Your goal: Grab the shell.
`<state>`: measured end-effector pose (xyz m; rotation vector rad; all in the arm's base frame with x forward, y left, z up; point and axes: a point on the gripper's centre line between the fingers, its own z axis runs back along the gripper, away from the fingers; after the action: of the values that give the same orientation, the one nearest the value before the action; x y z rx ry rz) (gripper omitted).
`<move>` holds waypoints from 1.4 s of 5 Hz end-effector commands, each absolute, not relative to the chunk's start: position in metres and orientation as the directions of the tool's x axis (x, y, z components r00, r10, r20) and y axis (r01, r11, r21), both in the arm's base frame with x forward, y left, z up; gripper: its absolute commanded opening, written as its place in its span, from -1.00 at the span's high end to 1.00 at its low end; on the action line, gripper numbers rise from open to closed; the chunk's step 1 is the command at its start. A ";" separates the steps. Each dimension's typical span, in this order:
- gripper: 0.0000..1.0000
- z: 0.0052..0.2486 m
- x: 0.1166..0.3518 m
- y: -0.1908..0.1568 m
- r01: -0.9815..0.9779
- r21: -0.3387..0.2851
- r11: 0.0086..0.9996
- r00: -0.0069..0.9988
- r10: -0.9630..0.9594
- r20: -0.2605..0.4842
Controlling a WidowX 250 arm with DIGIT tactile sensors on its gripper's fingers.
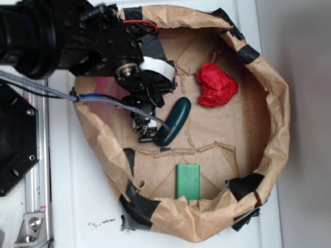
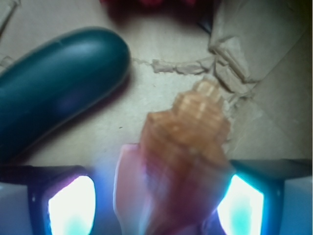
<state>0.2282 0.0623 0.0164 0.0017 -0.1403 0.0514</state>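
Observation:
The shell [image 2: 188,132], orange-tan and ribbed with a cream-pink underside, lies on brown paper between my fingers in the wrist view. My gripper [image 2: 156,198] is open around its wide end. The right pad [image 2: 242,208] touches the shell or nearly does, and a gap separates the left pad [image 2: 71,205] from it. The spire points away from me. In the exterior view the gripper [image 1: 146,126] hangs low at the left of the paper basin, and the arm hides the shell there.
A dark green pickle-shaped thing [image 1: 175,120] [image 2: 58,88] lies just beside the gripper. A red paper wad [image 1: 216,85] sits at the back right and a green block [image 1: 187,181] at the front. Crumpled, taped brown paper walls [image 1: 274,119] ring the area.

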 end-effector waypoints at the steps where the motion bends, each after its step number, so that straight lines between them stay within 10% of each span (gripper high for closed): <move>1: -1.00 0.015 0.231 0.072 -0.053 0.030 0.998 0.988 0.048 0.147; 2: -1.00 0.019 0.240 0.081 -0.091 0.028 0.995 0.983 0.085 0.166; 3: 1.00 0.020 0.246 0.087 -0.113 0.037 0.993 0.979 0.105 0.178; 5: 1.00 0.046 0.243 0.081 -0.143 0.043 0.989 0.976 0.134 0.171; 7: 1.00 0.142 0.263 0.043 -0.265 -0.003 0.964 0.954 0.263 0.144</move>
<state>0.2580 0.0327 0.1297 0.0165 -0.0851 0.2751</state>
